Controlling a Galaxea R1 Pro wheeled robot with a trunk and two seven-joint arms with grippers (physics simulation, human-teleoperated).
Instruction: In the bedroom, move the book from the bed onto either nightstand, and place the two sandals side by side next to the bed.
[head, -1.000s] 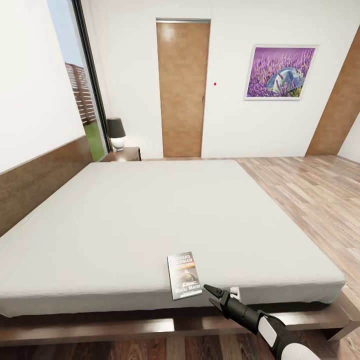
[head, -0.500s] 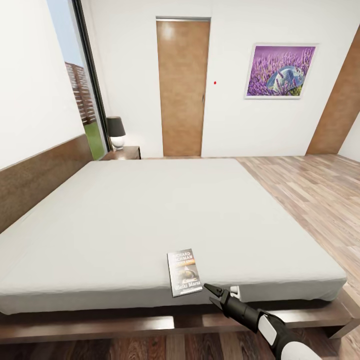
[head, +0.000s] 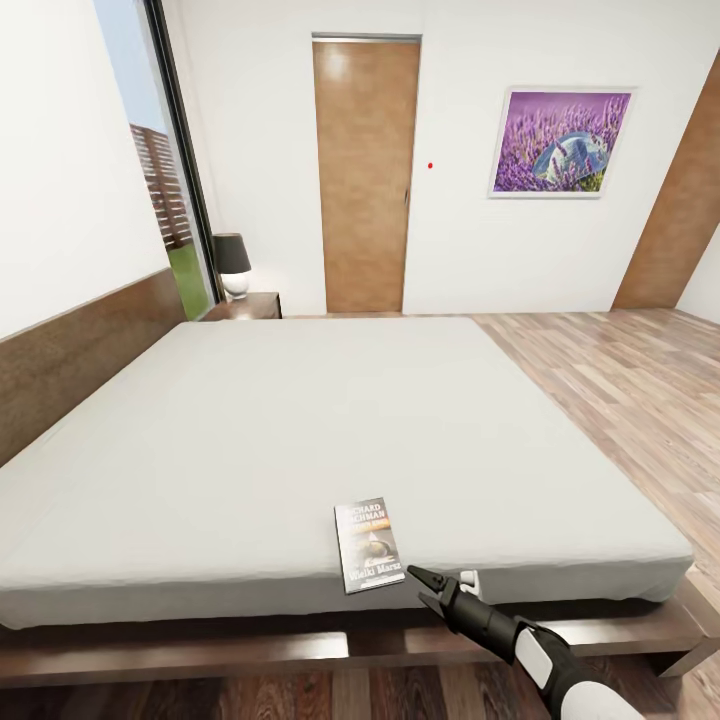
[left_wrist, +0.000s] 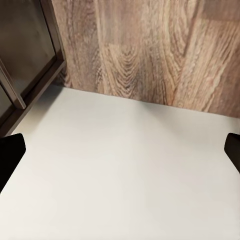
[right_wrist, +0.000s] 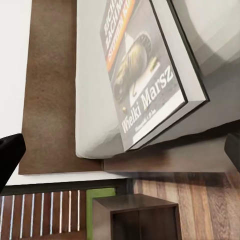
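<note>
Head view: a book (head: 369, 547) lies flat at the near edge of the bed (head: 330, 430), its long axis running away from the robot toward the far wall. The right pincer (head: 423, 589) hovers just beside the book's near right corner, fingers wide apart and holding nothing. The book lies ahead and to its left. The right arm is plainly nearer. A nightstand (head: 245, 307) with a lamp (head: 232, 266) stands well apart, by the headboard.

Left wrist view: the left pincer (left_wrist: 120, 150) hangs wide apart over white surface beside wood planks.

Right wrist view: the book (right_wrist: 145, 75) overhangs the mattress edge, between the spread fingertips (right_wrist: 10, 155).
</note>
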